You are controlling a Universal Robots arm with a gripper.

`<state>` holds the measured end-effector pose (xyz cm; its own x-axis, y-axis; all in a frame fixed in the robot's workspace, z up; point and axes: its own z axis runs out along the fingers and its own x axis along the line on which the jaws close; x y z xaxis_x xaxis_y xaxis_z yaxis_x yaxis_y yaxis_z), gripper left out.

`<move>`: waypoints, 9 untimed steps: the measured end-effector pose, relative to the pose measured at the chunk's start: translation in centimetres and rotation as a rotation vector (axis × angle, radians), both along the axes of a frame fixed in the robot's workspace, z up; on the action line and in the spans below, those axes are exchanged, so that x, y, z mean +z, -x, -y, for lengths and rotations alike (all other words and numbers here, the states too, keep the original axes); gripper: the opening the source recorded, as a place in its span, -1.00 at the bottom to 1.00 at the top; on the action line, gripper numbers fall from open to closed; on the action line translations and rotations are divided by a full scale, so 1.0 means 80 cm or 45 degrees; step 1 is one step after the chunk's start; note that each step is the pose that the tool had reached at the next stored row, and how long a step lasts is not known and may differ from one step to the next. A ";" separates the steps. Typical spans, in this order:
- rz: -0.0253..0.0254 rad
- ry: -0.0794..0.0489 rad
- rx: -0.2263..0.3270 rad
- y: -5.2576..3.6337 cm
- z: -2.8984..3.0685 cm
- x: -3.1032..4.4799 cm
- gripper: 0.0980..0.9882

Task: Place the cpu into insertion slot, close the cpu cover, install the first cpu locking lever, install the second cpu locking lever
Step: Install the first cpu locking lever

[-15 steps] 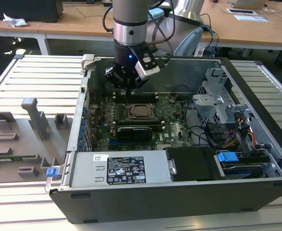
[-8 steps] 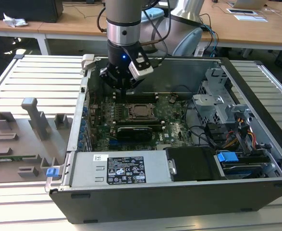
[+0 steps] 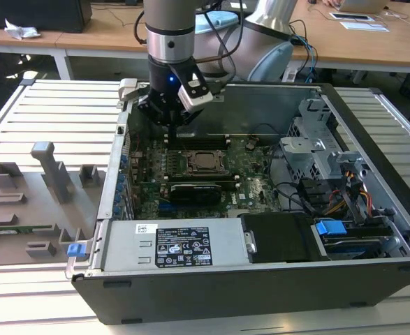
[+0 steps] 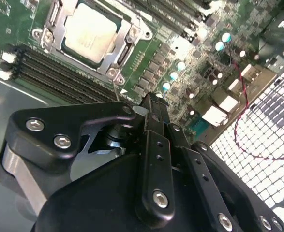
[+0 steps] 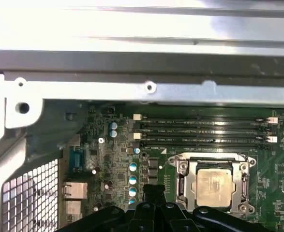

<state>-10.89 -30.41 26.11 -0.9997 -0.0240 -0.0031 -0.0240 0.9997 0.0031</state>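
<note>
The cpu (image 5: 215,186) lies flat in the insertion slot (image 5: 193,186), its silver-grey top facing up. The cpu cover (image 5: 185,176) is down over it, framing the chip through its square window. In the second wrist view the same chip (image 4: 91,31) sits inside the metal frame (image 4: 125,46), which is screwed at its corners. In the exterior view the cpu (image 3: 205,162) is near the middle of the green motherboard (image 3: 257,174).

Four long black memory slots (image 5: 204,130) run just beside the socket. The tool (image 3: 171,136) hangs above the board close to these slots, toward the exterior view's left of the socket and apart from it. Its fingers (image 4: 154,104) appear pressed together with nothing between them, and it touches nothing. The tip (image 5: 154,189) also shows in the first wrist view, near a row of blue-topped capacitors (image 5: 133,167).

The board lies inside an open computer case (image 3: 211,293). A perforated rear panel (image 5: 33,193) stands at one end and a grey power supply (image 3: 177,248) sits along the near wall. The case rests on a white slatted counter (image 3: 51,105). A grey fixture block (image 3: 51,171) lies on the counter at the exterior view's left.
</note>
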 end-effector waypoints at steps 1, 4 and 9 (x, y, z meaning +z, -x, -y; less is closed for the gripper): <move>-0.0001 0.000 0.000 0.001 -0.0020 -0.0001 -0.98; 0.0000 0.000 0.000 0.005 -0.0096 -0.0007 -0.98; -0.0001 0.000 0.000 0.006 -0.0225 -0.0015 -0.98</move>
